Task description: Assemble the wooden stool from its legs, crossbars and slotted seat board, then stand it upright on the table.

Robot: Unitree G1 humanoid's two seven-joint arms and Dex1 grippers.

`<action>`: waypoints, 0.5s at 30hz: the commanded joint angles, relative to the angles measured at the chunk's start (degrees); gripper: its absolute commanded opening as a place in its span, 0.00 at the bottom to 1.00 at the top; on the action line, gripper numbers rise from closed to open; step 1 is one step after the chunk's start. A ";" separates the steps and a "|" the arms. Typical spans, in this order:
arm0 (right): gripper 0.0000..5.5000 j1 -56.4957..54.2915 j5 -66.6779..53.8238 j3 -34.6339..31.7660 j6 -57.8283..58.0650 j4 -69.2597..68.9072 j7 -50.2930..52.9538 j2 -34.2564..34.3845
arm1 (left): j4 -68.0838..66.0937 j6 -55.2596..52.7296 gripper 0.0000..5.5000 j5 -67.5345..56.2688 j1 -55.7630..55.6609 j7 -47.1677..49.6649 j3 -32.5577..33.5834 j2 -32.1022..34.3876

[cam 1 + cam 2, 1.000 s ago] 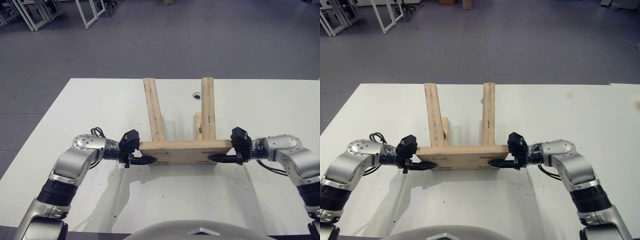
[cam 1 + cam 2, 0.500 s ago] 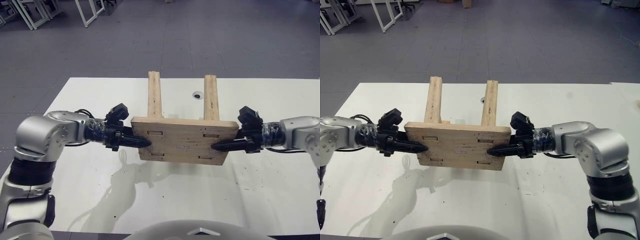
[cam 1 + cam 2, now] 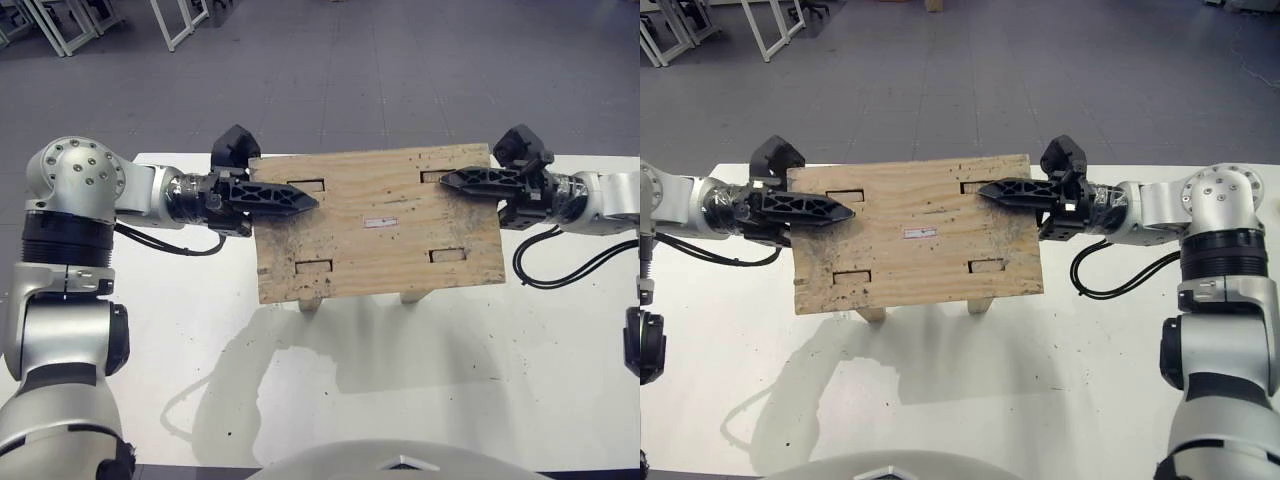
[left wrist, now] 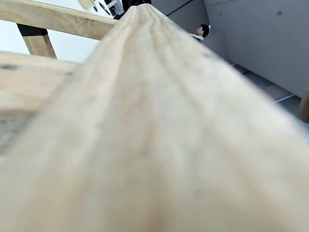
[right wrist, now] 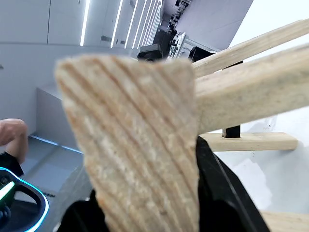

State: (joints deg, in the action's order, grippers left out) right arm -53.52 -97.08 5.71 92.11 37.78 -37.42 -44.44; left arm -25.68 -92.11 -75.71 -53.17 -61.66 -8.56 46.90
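Over the table, left hand and right hand clamp the stool, seat up, lengthwise left-right, seemingly aloft.

The seat board is hiding most of the legs; two ends are peeking out under its near edge.

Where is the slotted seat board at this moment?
In the head views, the pale wooden slotted seat board is centre frame over the white table, gripped near its far corners by the left pincer and the right pincer.
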 commanded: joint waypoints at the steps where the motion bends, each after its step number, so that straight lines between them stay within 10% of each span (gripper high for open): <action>1: 0.45 -2.09 -0.21 -0.56 0.34 6.43 4.93 1.90 | -9.68 -0.36 0.51 2.19 -3.64 1.93 -1.28 -2.89; 11: 0.85 -1.85 6.14 -7.06 0.31 10.58 9.65 5.16 | -24.55 3.06 0.84 17.64 -4.11 2.07 5.28 -7.20; 15: 0.85 -1.21 12.49 -11.53 -0.32 10.97 10.98 5.59 | -25.43 3.41 0.94 21.13 -4.05 -1.92 7.00 -6.05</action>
State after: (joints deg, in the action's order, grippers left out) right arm -54.40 -87.53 -3.80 92.08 48.52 -27.43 -38.81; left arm -51.13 -88.63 -55.79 -56.62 -61.34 -2.49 39.81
